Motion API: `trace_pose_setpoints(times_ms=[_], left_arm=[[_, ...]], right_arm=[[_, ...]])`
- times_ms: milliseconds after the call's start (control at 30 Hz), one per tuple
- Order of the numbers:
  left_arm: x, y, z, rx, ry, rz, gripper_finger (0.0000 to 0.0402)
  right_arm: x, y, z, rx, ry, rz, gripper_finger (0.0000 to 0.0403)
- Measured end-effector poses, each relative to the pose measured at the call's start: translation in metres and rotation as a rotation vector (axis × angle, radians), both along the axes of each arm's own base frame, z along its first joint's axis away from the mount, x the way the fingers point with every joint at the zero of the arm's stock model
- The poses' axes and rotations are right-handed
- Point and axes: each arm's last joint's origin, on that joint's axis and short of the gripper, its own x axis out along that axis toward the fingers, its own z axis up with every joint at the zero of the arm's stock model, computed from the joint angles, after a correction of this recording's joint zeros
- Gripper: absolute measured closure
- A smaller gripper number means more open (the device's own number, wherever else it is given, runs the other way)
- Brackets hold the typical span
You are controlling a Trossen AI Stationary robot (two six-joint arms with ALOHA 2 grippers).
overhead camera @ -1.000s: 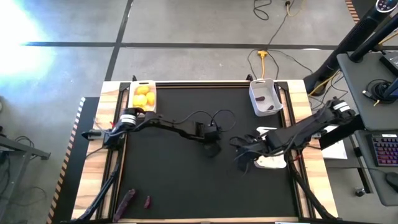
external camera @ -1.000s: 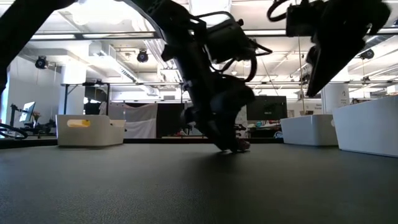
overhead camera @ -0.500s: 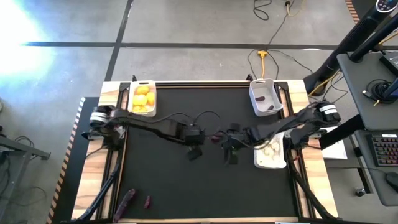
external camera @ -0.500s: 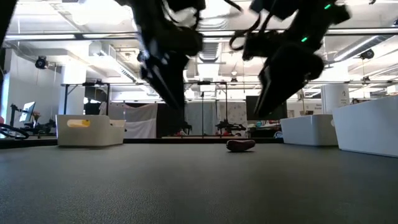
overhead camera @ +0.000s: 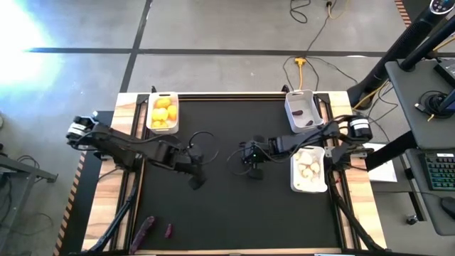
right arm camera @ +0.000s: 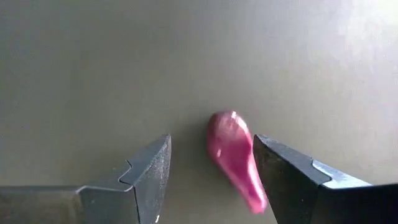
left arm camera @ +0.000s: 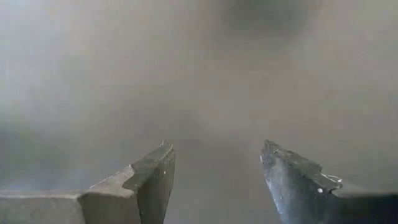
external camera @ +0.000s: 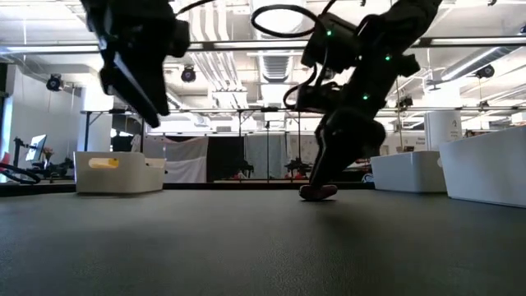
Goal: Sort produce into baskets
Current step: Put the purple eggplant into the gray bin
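From above, right gripper (overhead camera: 250, 158) over mid-mat beside a white plastic basket of garlic (overhead camera: 308, 186), left gripper (overhead camera: 195, 171) apart, at table height a small purple eggplant piece (external camera: 318, 191) lying under the right arm, right wrist view fingers (right arm camera: 146, 180) spread around it, not touching, left wrist view fingers (left arm camera: 152, 180) spread over bare black mat (left arm camera: 205, 81)

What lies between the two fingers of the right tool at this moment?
In the right wrist view, a small purple elongated eggplant piece lies on the black mat between the open right tool's fingers, close to one finger; nothing else lies there.
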Motion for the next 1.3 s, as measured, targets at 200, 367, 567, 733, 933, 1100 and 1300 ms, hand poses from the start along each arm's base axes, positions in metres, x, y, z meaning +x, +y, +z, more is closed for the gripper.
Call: trace_pose_setpoints(times_ms=[200,367,567,733,933,1100,1300], left_arm=[[-0.010,-0.010,-0.008,-0.026,0.014,0.020,0.0182],[-0.009,-0.015,-0.016,-0.025,0.041,0.019,0.0182],[-0.007,-0.016,-0.021,-0.015,0.067,0.014,0.0182],[-0.007,-0.017,-0.022,-0.017,0.072,0.003,0.0182],[-0.008,-0.017,-0.022,-0.013,0.085,0.000,0.0182],[-0.011,-0.019,-0.023,-0.023,0.112,-0.014,0.0182],[-0.014,-0.023,-0.023,-0.029,0.126,-0.024,0.0182]], right_arm=[[0.003,-0.010,-0.010,-0.002,0.010,-0.026,0.0181],[0.004,-0.015,-0.015,0.008,0.023,-0.055,0.0187],[0.003,-0.018,-0.015,0.012,0.023,-0.070,0.0225],[0.003,-0.019,-0.017,0.013,0.028,-0.074,0.0272],[0.005,-0.019,-0.007,0.017,0.044,-0.080,0.0316],[0.005,-0.028,0.046,0.001,0.054,-0.079,0.0326],[-0.032,-0.056,0.117,-0.088,0.064,-0.207,0.0323]])
